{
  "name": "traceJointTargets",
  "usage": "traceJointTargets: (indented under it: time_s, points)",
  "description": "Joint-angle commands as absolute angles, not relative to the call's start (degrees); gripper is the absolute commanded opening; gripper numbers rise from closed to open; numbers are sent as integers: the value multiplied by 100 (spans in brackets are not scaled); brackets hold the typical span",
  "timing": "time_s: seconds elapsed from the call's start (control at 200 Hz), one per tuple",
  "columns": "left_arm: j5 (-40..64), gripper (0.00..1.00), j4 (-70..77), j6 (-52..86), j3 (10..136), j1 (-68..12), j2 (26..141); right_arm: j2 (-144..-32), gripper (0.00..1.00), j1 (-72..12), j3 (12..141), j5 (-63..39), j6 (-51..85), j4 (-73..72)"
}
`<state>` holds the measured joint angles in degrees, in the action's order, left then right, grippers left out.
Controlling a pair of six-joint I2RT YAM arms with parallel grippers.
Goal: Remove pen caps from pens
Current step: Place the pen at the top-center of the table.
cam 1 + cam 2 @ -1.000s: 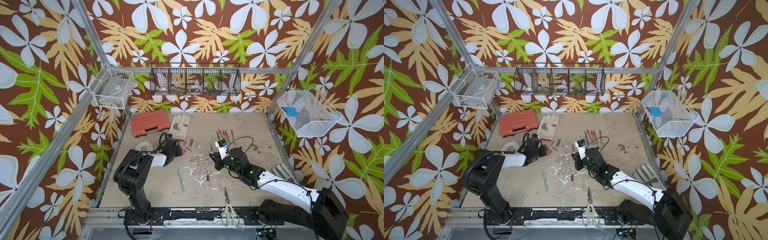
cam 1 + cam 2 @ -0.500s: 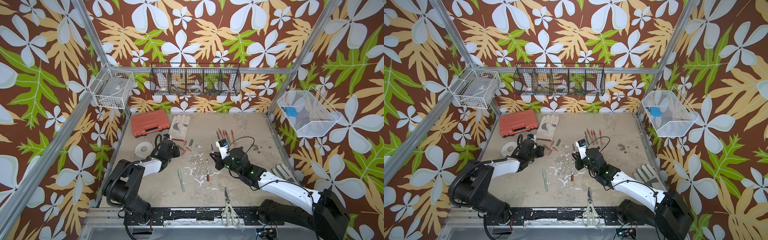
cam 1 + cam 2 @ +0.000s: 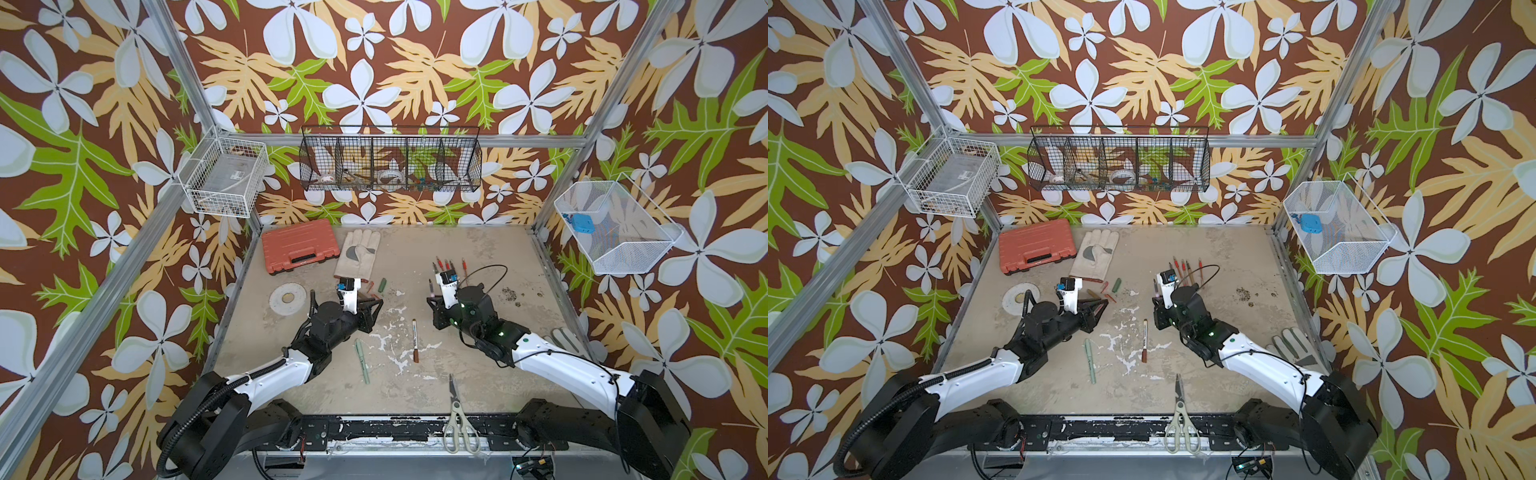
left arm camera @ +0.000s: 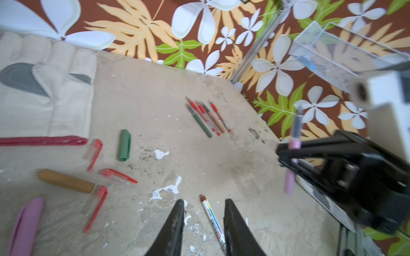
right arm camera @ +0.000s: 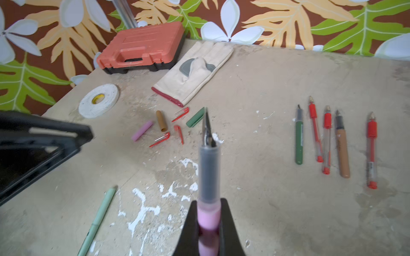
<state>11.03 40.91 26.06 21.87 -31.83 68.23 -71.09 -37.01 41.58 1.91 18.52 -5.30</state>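
Observation:
My right gripper (image 5: 208,205) is shut on a pink pen (image 5: 208,216), held off the table with its grey neck and nib bare; both top views show it (image 3: 431,286) (image 3: 1155,286). A pink pen cap (image 5: 142,131) lies loose beside a tan cap (image 5: 161,120), a dark green cap (image 5: 195,117) and three red caps (image 5: 159,139). My left gripper (image 4: 204,201) is open and empty, hovering over a white-and-brown pen (image 4: 213,219). A pale green pen (image 3: 362,360) lies near the front. Several uncapped pens (image 5: 327,137) lie in a row at the right.
An orange case (image 3: 299,245), a work glove (image 3: 357,253) and a tape roll (image 3: 287,297) sit at the back left. Scissors (image 3: 457,411) lie at the front edge. A second glove (image 3: 565,338) rests by the right wall. Wire baskets (image 3: 390,164) hang on the walls.
My left gripper has opened wider and moved right, away from the caps toward the table's middle, its hand rising higher. The right arm has held still with the pink pen.

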Motion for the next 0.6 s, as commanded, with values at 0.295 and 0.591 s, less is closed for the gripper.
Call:
traceJointTargets:
  time_s: [0.295, 0.591]
  points:
    - [2875, 43, 5208, 2706, 2318, -3260, 7288, -9578, 0, -2884, 6468, 752, 1235, 1028]
    - [2714, 45, 4940, 2642, 2356, -3287, 7240, -11461, 0, -2700, 8338, 1259, 839, 2158]
